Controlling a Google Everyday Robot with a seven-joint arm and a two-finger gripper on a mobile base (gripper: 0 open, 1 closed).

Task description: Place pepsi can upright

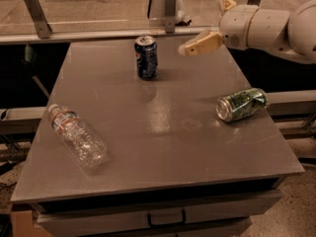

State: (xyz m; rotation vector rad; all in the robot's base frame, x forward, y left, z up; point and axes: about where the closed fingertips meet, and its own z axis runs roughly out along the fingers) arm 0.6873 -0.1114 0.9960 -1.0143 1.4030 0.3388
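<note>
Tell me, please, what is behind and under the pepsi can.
The pepsi can stands upright on the grey table, covering the patch under it. Behind it are the far edge and a metal rail. The end effector hovers open at picture right, apart from it.

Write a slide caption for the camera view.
Pepsi can stands upright on the gray table; open gripper hovers apart from it over the far edge.

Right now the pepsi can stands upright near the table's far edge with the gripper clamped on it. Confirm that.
Wrong on the gripper. The pepsi can stands upright near the table's far edge, but the camera view shows the gripper open, apart from it, off to the picture's right.
</note>
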